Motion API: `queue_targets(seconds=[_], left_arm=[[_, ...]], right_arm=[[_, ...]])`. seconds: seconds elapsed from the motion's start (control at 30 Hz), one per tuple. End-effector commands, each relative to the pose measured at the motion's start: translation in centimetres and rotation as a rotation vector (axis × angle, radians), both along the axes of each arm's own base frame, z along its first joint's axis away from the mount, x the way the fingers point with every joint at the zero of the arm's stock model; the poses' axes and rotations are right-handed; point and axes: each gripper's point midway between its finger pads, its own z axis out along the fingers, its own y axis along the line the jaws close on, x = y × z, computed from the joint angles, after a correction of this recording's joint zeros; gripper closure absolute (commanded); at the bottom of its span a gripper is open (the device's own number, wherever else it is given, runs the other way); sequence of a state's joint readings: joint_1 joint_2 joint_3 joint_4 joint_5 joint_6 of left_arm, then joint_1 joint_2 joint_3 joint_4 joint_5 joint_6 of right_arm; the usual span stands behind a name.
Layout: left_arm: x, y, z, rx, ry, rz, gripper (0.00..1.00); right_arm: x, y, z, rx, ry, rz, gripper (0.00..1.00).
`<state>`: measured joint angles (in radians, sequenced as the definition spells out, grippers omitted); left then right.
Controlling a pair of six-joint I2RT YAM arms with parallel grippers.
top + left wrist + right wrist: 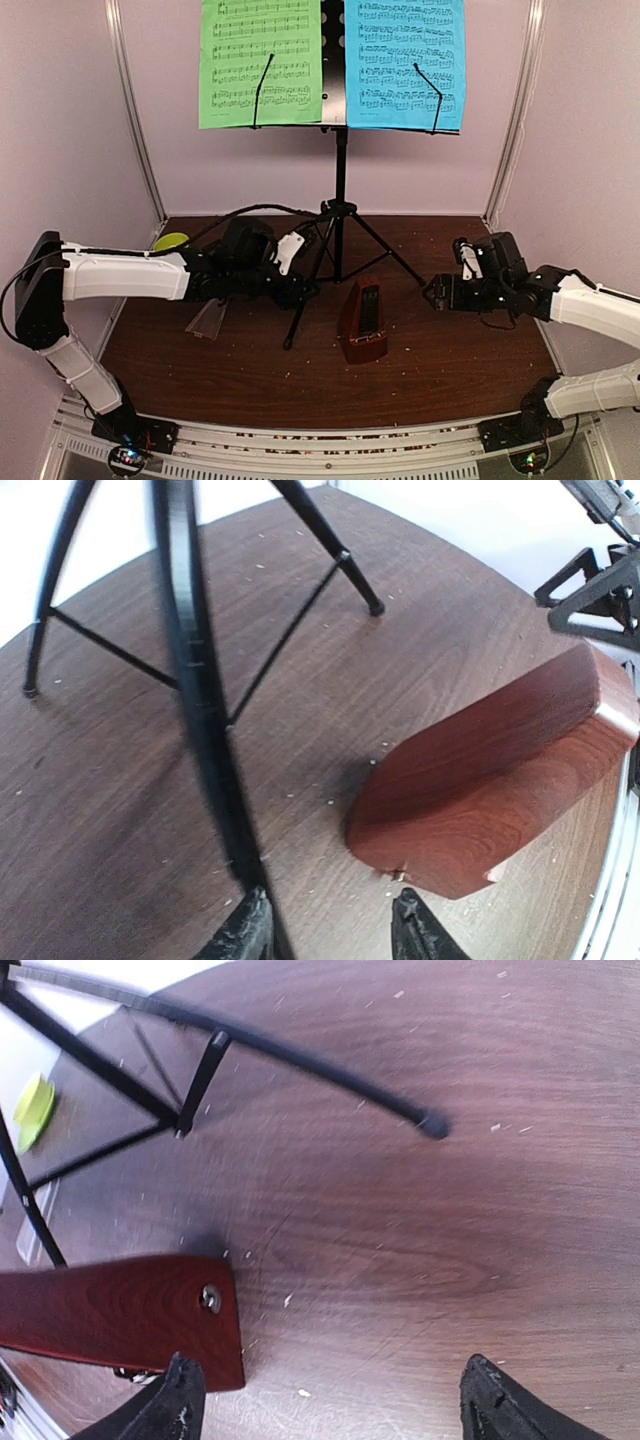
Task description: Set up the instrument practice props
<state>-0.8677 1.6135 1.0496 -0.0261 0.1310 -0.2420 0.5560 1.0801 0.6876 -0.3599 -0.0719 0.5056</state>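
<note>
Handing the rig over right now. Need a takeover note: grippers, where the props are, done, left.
Left gripper: part open, by the front leg of the music stand; leg beside one finger, not clamped.
Right gripper: open, empty, right of the metronome.
Props: stand upright at the back, green sheet and blue sheet side by side on its desk; metronome upright before it, clear cover lying flat left of it.
Done: stand, sheets, metronome uncovered.
Left: probably fine positioning, then back both grippers off.

Music stand [340, 215] at frame centre, left sheet [260, 60] and right sheet [405, 60] side by side on its desk at top; metronome [362, 322] just below its legs; cover [207, 318] lower left; bowl [171, 241] above it.
</note>
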Motion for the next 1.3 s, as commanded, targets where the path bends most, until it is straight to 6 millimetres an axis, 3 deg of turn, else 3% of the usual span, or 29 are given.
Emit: queue_targets(seconds=[0.0,0.23,0.67,1.03,1.13,1.27], left_arm=[[1.0,2.0,2.1,-0.052,-0.034,0.064,0.58],[2.2,6.0,3.6,-0.072,-0.056,0.166,0.57],[5.0,15.0,9.8,-0.088,-0.163,0.367,0.55],[3.6,17.3,15.0,-0.108,-0.211,0.413,0.48],[2.9,18.0,15.6,-0.126,-0.209,0.432,0.42],[2.0,18.8,15.4,-0.126,-0.182,0.457,0.28]], right_arm=[[1.1,-1.8,2.6,0.064,-0.033,-0.068,0.1],[2.7,-4.1,5.3,0.076,-0.084,-0.1,0.0],[5.0,-5.4,13.6,0.132,-0.259,-0.05,0.0],[2.7,-3.3,18.6,0.276,-0.402,0.084,0.0],[1.6,-3.2,18.6,0.298,-0.415,0.101,0.0],[0.1,-3.0,18.0,0.316,-0.421,0.13,0.0]])
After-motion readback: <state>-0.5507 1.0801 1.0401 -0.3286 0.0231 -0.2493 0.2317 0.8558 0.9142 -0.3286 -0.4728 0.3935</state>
